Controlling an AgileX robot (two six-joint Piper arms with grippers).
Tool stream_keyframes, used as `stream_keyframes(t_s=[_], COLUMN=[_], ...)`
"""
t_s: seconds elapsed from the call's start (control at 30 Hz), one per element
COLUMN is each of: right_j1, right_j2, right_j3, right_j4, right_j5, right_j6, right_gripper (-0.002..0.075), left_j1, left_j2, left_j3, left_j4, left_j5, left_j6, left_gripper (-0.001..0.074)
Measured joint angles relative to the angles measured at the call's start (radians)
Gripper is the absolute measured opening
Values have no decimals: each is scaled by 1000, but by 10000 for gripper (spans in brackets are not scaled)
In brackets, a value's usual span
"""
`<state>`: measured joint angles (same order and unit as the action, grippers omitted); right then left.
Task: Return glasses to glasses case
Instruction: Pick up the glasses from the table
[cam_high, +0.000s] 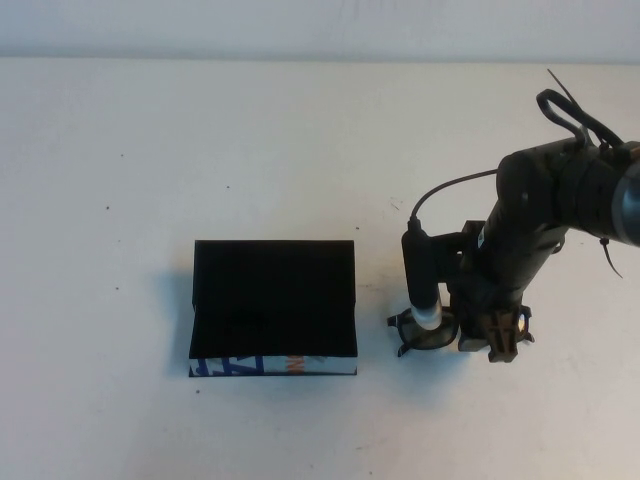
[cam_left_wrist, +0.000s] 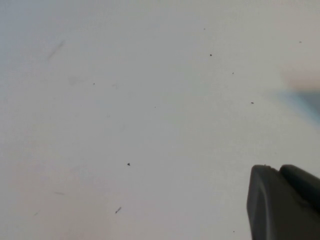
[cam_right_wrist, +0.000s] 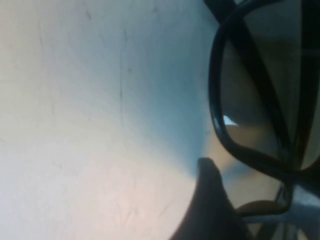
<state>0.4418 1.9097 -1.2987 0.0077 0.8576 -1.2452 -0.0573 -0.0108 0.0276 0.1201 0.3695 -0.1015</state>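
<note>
Open bench (cam_high: 300, 140) fills the frame's upper left; the glasses case (cam_high: 274, 305) at centre blocks passage, glasses (cam_high: 425, 330) just right.

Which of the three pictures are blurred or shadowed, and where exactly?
High view: sharp, even light, soft shadows beside the glasses case and right gripper. Right wrist view: close-up glasses soft, a dark finger blurred, shadow across the table. Left wrist view: left gripper blurred at the corner.

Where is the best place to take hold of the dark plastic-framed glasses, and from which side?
Probably at the bridge of the dark plastic-framed glasses, from straight above: they lie flat on the white table, so only the thin frame offers a pinch. The right end effector hangs open over them, beside the black rectangular case. The left end effector sits elsewhere.
</note>
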Motion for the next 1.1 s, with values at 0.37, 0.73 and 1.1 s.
stream_keyframes(t_s=[0.37, 0.73, 1.1], right_j1=[0, 0, 0], right_j2=[0, 0, -13], right_j3=[0, 0, 0], right_j4=[5, 5, -8], right_j5=[7, 39, 95], right_j6=[0, 0, -2], right_gripper=[319, 214, 77], left_j1=[0, 0, 0], left_j2=[0, 0, 0], left_j3=[0, 0, 0], left_j4=[0, 0, 0], left_j5=[0, 0, 0], left_j6=[0, 0, 0], left_gripper=[-1, -1, -1])
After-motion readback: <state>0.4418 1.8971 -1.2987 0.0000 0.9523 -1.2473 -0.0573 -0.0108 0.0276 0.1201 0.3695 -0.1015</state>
